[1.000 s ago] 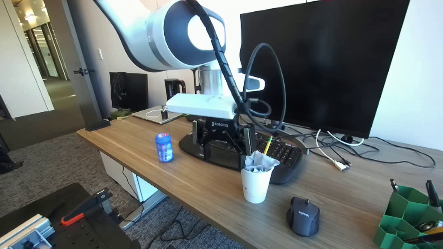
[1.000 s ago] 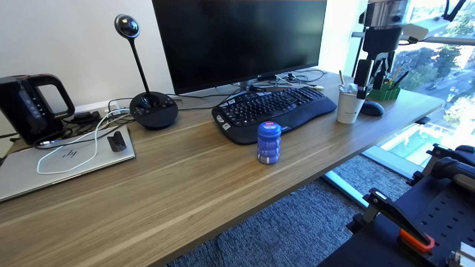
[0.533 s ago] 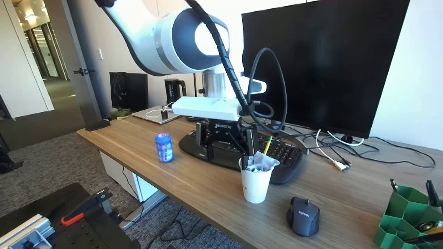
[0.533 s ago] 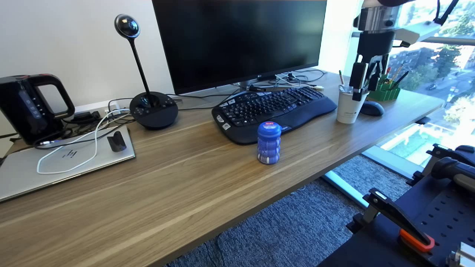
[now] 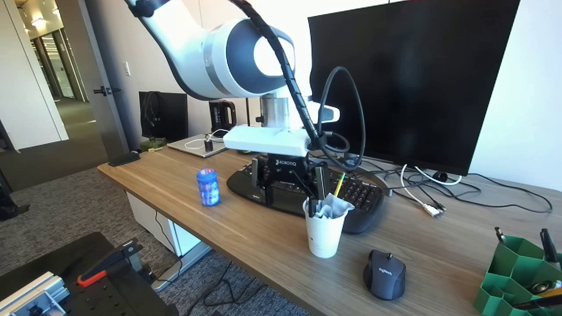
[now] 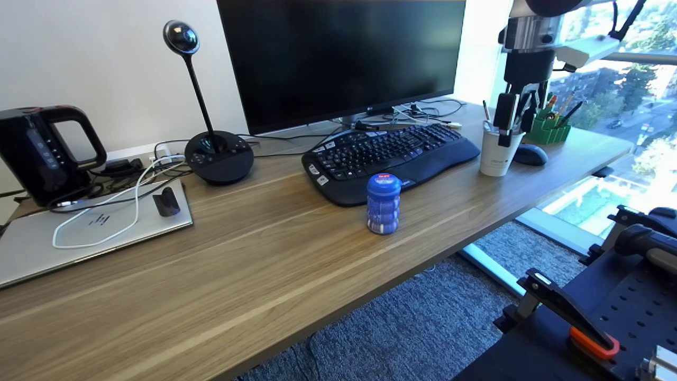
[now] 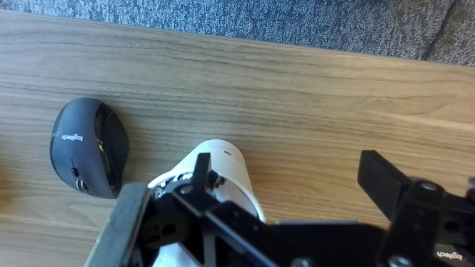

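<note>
In an exterior view, slants in from upper left along the Franka Panda arm (image 5: 193,61), bends at the wrist, points the Robotiq gripper (image 5: 290,206) straight down before the ergonomic keyboard (image 5: 355,195). Holds the jaws spread wide, with one fingertip (image 5: 312,208) at the mouth of the paper cup (image 5: 325,237), upright on the desk (image 5: 263,237) beside the Logitech mouse (image 5: 384,274). Cannot tell whether dipped inside.

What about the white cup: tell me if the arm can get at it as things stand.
Probably yes: the fingers stand open, one at the mouth of the white cup, the other outside, with nothing visible between it and the cup. The crumpled wrapper inside might crowd the grip.
</note>
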`<state>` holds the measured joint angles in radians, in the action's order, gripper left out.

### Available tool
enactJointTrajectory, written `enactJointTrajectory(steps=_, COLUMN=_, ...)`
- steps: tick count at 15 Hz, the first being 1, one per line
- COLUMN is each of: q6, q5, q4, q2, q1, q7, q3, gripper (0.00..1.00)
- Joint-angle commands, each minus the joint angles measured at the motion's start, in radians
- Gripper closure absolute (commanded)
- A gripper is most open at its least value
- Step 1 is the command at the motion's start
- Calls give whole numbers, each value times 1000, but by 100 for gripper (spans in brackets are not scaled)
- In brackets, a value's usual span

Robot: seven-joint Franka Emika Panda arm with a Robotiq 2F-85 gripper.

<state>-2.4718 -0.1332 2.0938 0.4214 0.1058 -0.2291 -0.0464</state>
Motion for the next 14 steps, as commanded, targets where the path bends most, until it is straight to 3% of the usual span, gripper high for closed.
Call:
enactJointTrajectory(steps=1, q6=39, q5=-29, q4=-39, q2=24, q1=-15, q7=17, q3=-14, gripper=0)
enactJointTrajectory(steps=14, q6=74, q5=-54, q4=-76, q2=55, q1=-20, q7=22, q3=-19, gripper=0)
